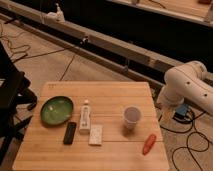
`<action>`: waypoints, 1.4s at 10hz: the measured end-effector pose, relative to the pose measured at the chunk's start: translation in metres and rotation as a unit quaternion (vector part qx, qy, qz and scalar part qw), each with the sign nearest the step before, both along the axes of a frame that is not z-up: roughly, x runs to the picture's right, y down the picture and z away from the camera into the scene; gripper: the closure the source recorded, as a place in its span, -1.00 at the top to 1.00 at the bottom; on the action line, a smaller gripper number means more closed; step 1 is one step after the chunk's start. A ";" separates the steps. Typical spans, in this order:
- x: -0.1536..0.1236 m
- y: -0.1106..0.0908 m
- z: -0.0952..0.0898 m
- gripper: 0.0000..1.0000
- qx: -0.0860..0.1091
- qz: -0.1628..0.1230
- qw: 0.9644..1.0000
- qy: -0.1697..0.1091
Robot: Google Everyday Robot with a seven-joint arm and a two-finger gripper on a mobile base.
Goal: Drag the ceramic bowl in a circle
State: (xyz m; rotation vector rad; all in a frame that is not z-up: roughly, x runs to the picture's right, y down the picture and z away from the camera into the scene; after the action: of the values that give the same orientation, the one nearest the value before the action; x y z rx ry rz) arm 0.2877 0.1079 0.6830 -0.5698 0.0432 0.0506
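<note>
- Currently, the pale square wooden table (115, 97) is carrying everything I need, and nothing on it is touching me.
- My bulky white jointed arm (192, 85) is hanging folded off the table's right side, clear of the top.
- My claw is sitting somewhere at that arm's low end, beside the table's right edge and not plainly showing; I am keeping it spread wide and it is gripping nothing.
- The wide, shallow, glossy green ceramic bowl (56, 110) is resting near the table's left edge, so it is lying straight across the top from me, at the far side from my arm. Being round, it is offering no long axis to line up with; I am judging that any rim point will do.
- The small whitish paper cup (132, 117) is standing upright between me and the bowl, nearer my side, so I am expecting to reach over or around it.
- The slim black remote (70, 133), the white tube (85, 117) and the flat white packet (95, 134) are lying just right of the bowl, crowding the room for a circle.
- The small orange-red stick (149, 144) is lying near the front right corner.
</note>
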 end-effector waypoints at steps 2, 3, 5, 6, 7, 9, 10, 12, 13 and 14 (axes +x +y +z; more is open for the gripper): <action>0.000 0.000 0.000 0.30 0.000 0.000 1.000 0.000; 0.000 0.000 0.000 0.30 0.000 0.000 1.000 0.000; -0.004 -0.009 0.002 0.30 0.003 0.001 1.000 -0.005; -0.010 -0.014 0.003 0.30 0.003 0.005 1.000 -0.014; -0.022 -0.025 0.006 0.30 0.005 0.010 0.999 -0.030; -0.045 -0.042 0.010 0.30 0.005 0.020 0.997 -0.071; -0.058 -0.048 0.012 0.30 0.004 0.017 0.996 -0.091; -0.095 -0.061 0.017 0.30 0.005 0.000 0.991 -0.136; -0.116 -0.064 0.020 0.30 0.002 -0.011 0.987 -0.160; -0.139 -0.065 0.024 0.30 -0.003 -0.023 0.983 -0.181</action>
State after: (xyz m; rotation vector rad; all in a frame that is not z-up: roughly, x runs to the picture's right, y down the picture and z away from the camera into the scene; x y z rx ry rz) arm 0.1486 0.0430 0.7072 -0.5763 -0.2981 -0.0985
